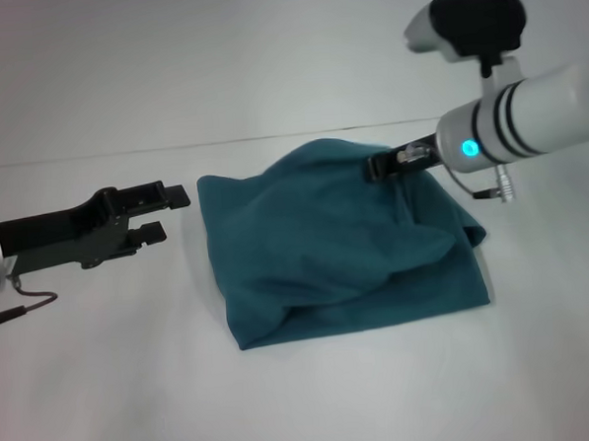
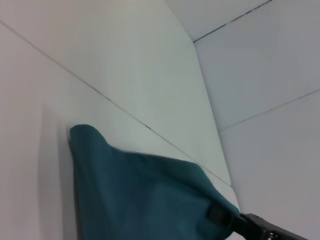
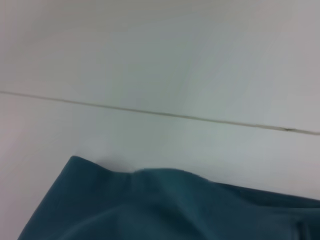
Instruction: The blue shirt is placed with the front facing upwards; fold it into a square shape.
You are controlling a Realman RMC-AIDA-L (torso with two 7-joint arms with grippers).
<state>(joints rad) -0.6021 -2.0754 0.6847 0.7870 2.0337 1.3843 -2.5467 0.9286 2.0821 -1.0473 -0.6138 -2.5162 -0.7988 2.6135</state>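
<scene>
On the white counter point(image 1: 106, 388), toward its far edge & slightly right of centre, the blue shirt point(image 1: 335, 248) lies bunched into a rough, lumpy rectangle, several layers thick, w/ folds sagging along the near edge. No lettering shows on the visible fabric. The right gripper point(image 1: 379, 166) reaches in from the right side, its black fingers clenched on a raised pinch of cloth at the shirt's far-right part, lifting that spot into a peak above the rest of the pile. A lit blue-green ring glows on the white wrist behind it. The left gripper point(image 1: 171, 212) hangs just off the shirt's left edge, not touching fabric, fingers released w/ a clear gap between upper & lower fingertips, holding nothing. The left wrist view shows the shirt point(image 2: 145, 200) rising to a rounded corner against the pale counter point(image 2: 30, 150), w/ the right gripper point(image 2: 220, 216) biting into the cloth at the far side. The right wrist view shows only the shirt's point(image 3: 160, 210) teal top edge against the counter point(image 3: 100, 130).
</scene>
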